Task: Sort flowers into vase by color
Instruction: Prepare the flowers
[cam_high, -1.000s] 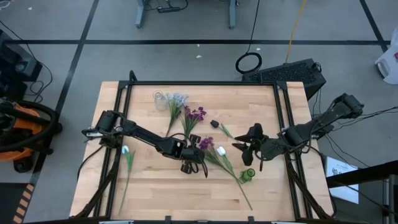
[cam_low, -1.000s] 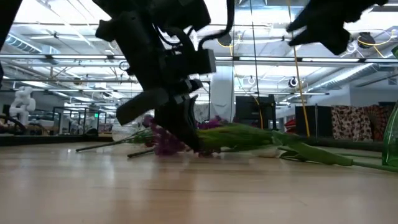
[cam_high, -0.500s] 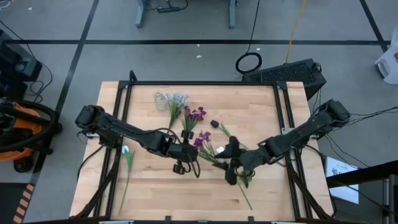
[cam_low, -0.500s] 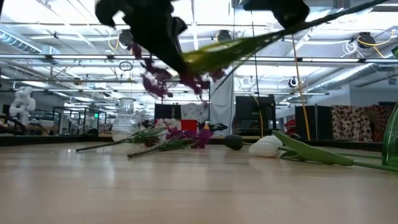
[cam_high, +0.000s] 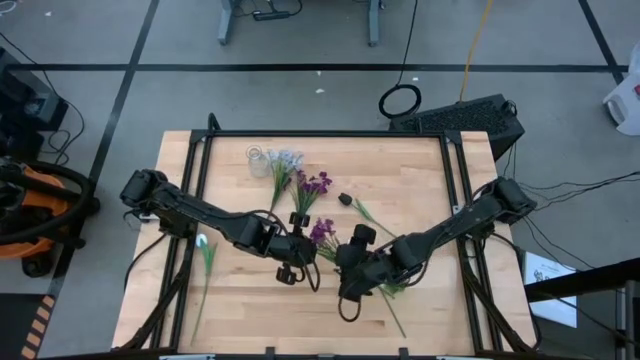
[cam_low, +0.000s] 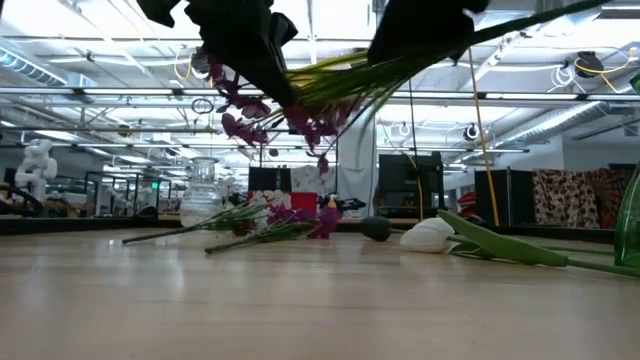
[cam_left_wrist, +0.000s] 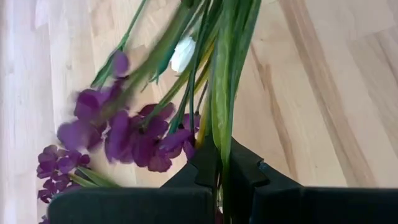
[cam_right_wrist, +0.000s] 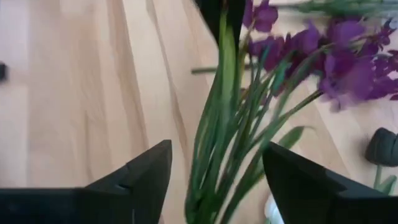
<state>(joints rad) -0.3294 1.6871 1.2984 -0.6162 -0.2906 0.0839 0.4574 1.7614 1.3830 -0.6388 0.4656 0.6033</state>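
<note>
Pale wood tabletop, open workshop room behind. Left end effector clamped tight on purple flower bunch, lifted above mid-tabletop. Right end effector spread wide, stems between its fingers, untouched.

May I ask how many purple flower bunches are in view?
2. The lying purple bunch is on the table beside the grey-blue flowers; the held purple bunch hangs in the left gripper; others may be hidden.
</note>
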